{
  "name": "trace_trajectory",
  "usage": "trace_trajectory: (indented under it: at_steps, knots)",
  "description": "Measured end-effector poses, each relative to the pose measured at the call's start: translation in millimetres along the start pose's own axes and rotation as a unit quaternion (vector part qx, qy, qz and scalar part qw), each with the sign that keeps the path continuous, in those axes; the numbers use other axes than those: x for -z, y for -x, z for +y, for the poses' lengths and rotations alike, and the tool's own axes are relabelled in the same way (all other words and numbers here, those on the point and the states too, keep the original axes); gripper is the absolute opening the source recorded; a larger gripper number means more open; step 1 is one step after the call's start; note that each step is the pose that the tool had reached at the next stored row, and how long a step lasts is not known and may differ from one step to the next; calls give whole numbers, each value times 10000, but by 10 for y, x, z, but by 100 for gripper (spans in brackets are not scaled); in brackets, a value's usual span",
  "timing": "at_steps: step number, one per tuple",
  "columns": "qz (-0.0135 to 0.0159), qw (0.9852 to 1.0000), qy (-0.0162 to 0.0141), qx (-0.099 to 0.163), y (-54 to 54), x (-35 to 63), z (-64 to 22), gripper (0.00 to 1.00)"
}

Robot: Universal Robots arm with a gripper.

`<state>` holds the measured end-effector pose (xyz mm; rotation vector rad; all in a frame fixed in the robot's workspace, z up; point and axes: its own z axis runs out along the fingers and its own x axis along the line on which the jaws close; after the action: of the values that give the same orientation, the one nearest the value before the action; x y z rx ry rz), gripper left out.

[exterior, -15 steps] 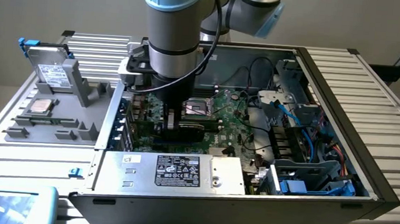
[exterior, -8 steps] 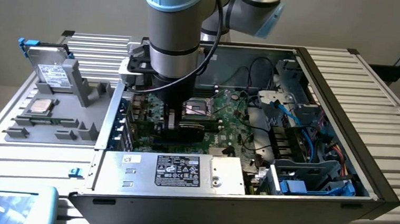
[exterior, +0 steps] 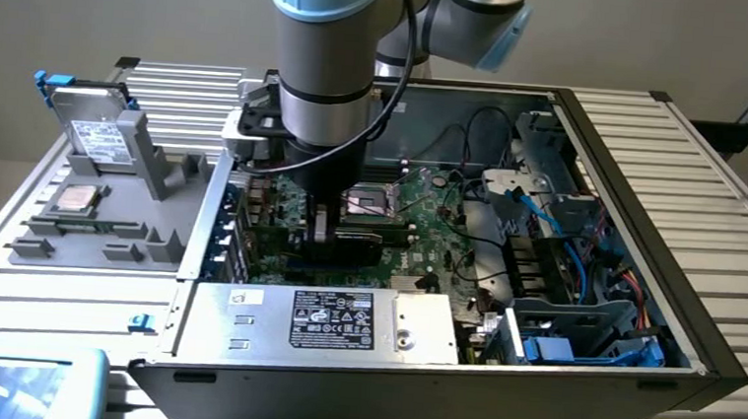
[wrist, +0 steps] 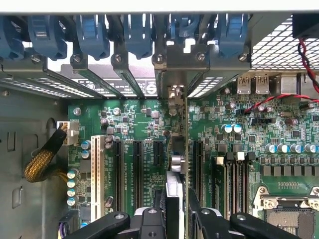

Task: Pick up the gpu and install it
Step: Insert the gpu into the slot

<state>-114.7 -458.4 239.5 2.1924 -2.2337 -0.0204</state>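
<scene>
Even bright light, soft shadows inside case, slight blur

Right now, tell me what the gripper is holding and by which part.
The gripper holds the gpu edge-on by its top edge, fingers clamped on either face, with the card standing upright over the motherboard slots.

The gpu [wrist: 186, 149] stands edge-on over the motherboard, seemingly slotted.
</scene>
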Motion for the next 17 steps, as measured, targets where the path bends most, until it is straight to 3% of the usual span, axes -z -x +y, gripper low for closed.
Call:
trace_trajectory:
  at_steps: [17]
  knots:
    - [0, 10000, 2, -2, 0, -4, 1, 28]
